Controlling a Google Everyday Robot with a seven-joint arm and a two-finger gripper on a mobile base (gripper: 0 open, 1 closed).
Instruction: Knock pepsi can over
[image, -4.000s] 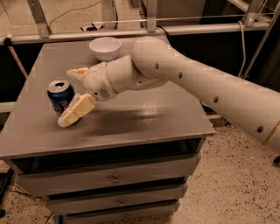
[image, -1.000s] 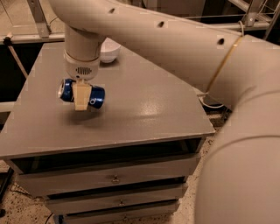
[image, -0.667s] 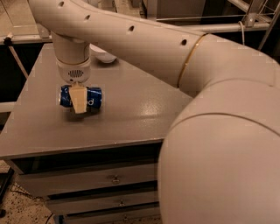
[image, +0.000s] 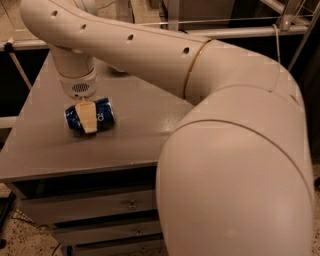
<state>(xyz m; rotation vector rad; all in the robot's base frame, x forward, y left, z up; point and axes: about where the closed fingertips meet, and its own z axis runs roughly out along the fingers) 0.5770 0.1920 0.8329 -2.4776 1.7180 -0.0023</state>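
Note:
The pepsi can (image: 104, 114) is dark blue with white lettering. It lies on its side on the left part of the grey table top (image: 140, 125), its length running left to right. My gripper (image: 88, 120) hangs straight down from the wrist (image: 77, 82) and is right at the can, with a tan part across the can's front. The white bowl is hidden behind my arm.
My thick cream arm (image: 235, 165) fills the right foreground and hides the table's right half. The table is a grey cabinet with drawers (image: 100, 205) below. Metal rails (image: 240, 32) run behind it. The table's left edge is close to the can.
The can stood upright 4 s ago and now lies on its side. Over the last second the arm has swung to the left while the gripper stayed over the can.

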